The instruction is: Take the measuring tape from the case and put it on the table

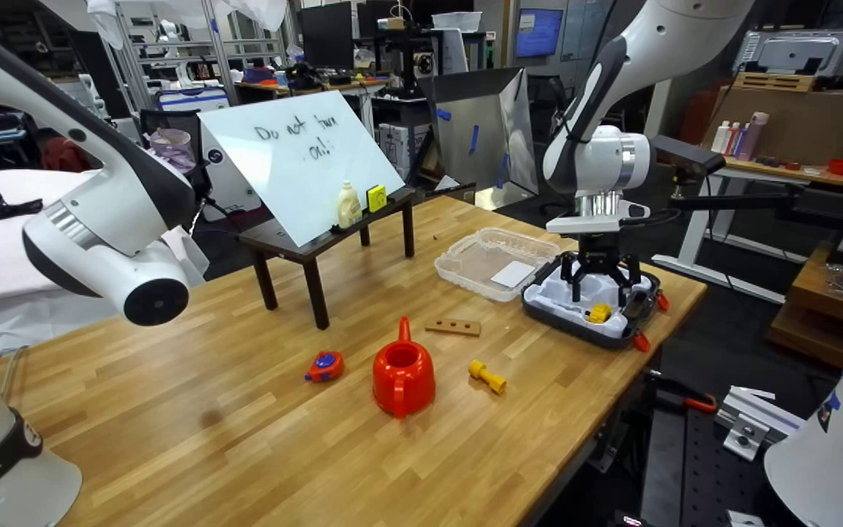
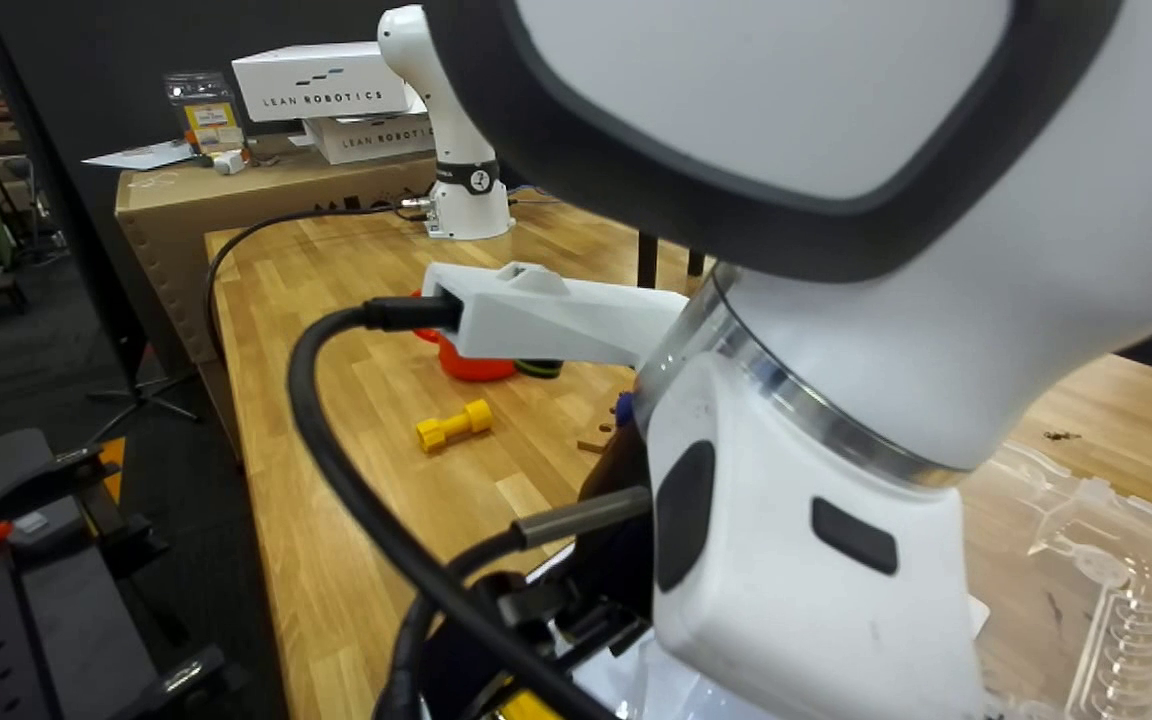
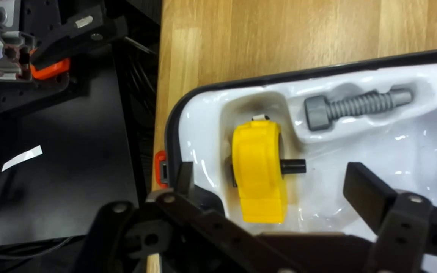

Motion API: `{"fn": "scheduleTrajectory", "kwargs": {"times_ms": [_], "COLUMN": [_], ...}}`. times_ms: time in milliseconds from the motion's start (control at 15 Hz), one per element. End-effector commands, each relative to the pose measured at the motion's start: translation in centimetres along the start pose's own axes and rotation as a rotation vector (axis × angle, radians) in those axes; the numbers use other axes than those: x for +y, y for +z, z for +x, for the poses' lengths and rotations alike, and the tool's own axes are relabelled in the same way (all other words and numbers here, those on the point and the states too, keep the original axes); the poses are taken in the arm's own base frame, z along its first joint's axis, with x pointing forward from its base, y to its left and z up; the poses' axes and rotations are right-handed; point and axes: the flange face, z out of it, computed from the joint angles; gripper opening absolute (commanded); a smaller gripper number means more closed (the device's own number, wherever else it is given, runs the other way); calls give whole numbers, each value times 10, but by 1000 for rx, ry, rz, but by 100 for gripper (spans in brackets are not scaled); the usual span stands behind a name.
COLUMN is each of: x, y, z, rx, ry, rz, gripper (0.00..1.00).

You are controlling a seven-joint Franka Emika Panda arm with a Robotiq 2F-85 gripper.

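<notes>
The yellow measuring tape [image 3: 258, 170] with a black knob at its side stands in a white moulded pocket of the case [image 3: 317, 71]. In an exterior view the tape [image 1: 599, 313] shows at the near end of the black-rimmed case [image 1: 571, 330]. My gripper [image 3: 275, 185] is open, with one finger on each side of the tape and apart from it. In an exterior view the gripper [image 1: 599, 296] points down at a tilt over the case. The hand and cable hide most of the case elsewhere; a bit of yellow [image 2: 526, 705] shows there. The wooden table [image 1: 282, 439] lies beneath.
A grey toy bolt [image 3: 359, 108] lies in the case. A clear plastic lid [image 1: 476, 285] lies beside it. On the table are a red watering can [image 1: 403, 377], a yellow toy piece [image 1: 487, 377], a wooden strip [image 1: 453, 327], a red-blue toy [image 1: 325, 366] and a black-legged stand [image 1: 312, 285].
</notes>
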Motion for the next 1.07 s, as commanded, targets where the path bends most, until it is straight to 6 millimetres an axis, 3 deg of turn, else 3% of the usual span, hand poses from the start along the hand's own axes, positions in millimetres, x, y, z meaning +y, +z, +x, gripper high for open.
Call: {"fn": "scheduleTrajectory", "kwargs": {"times_ms": [0, 1000], "x": [-5, -13], "y": [0, 12], "z": [5, 13], "rx": [-14, -8], "ry": [10, 9], "rz": [-1, -35], "gripper": [100, 100]}}
